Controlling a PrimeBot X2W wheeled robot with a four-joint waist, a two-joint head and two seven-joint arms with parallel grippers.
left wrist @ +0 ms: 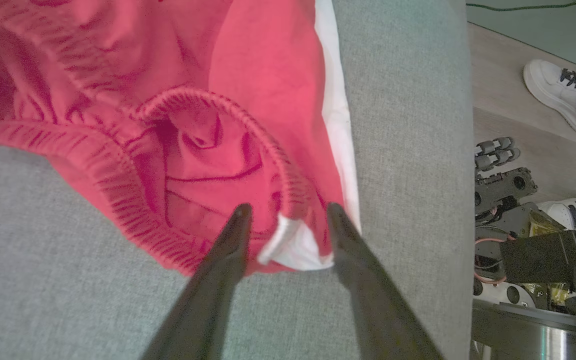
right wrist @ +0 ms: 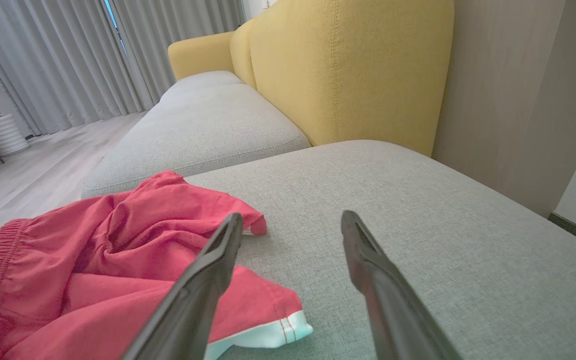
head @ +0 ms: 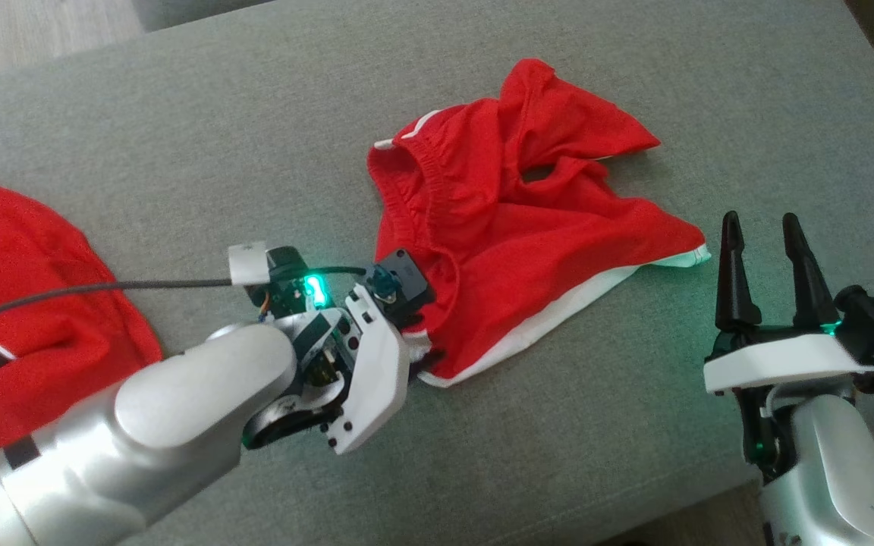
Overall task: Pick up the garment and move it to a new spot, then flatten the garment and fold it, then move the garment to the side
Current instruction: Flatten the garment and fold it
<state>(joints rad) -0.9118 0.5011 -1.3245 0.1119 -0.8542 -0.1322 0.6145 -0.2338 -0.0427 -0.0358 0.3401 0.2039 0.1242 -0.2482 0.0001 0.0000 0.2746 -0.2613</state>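
The garment (head: 513, 227) is a pair of red shorts with white trim, lying crumpled on the grey cushion (head: 179, 136). My left gripper (head: 423, 353) is at the near-left corner of its elastic waistband. In the left wrist view its two fingers stand open (left wrist: 288, 210), straddling that waistband corner of the garment (left wrist: 208, 100) with its white tag, and the tips rest on the fabric. My right gripper (head: 760, 224) stands open just right of the white-edged leg hem, with nothing in it. In the right wrist view it (right wrist: 292, 217) hovers over bare cushion beside the garment (right wrist: 118, 240).
A second red garment (head: 20, 280) with white lettering lies at the left edge. A yellow sofa back (right wrist: 343, 65) rises behind the cushion. The cushion's front edge runs close to my arms; beyond it are a person's white shoes (left wrist: 558, 95) and the robot's base (left wrist: 528, 250).
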